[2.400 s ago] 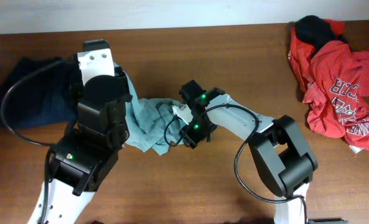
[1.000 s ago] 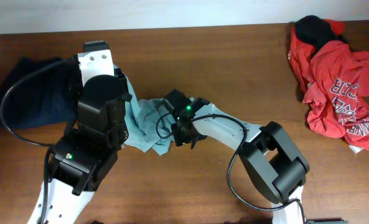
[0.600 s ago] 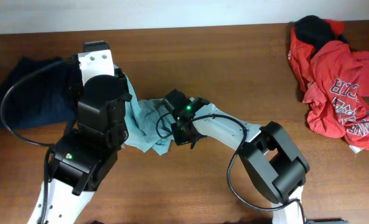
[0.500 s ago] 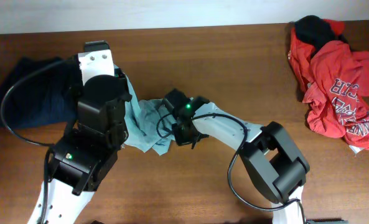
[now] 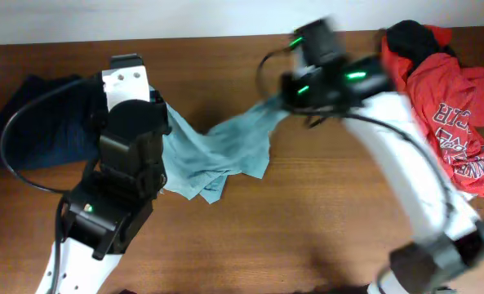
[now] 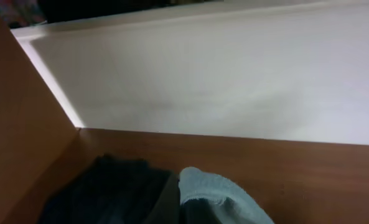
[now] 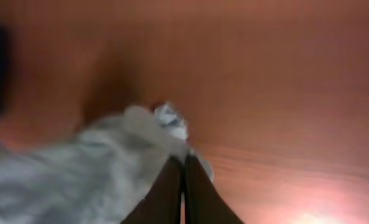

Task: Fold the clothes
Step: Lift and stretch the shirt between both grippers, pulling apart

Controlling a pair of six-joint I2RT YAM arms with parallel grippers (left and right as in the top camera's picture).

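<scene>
**Inspector:** Overhead first. Where is the garment?

**Assessor:** The pale grey-blue T-shirt (image 5: 225, 147) sits centre frame. It is stretched from the left arm (image 5: 131, 135) up and right to the right gripper (image 5: 281, 100), which is blurred at upper centre. The dark navy garment (image 5: 37, 122) lies far left. The red T-shirts (image 5: 446, 106) and the black piece (image 5: 413, 37) lie far right, partly covered by the right arm.

**Inspector:** Left wrist view?

**Assessor:** Dark fingertips at the bottom centre. The shirt's edge is bunched at the bottom, held well above the navy garment. The left gripper is closed, and the taut cloth suggests it holds that edge.

**Inspector:** Right wrist view?

**Assessor:** Blurred. The fingers (image 7: 170, 186) are pressed together at lower centre, pinching a corner of the shirt. The cloth trails to the lower left over the table (image 7: 284, 93).

**Inspector:** The step in hand, and your recommendation?

**Assessor:** I judge it to be spreading the shirt out. Keep both pinches firm and pull level until the mid-frame wrinkles go. Lower the shirt onto bare table between the piles, clear of the navy garment, and release only once it lies flat
</scene>
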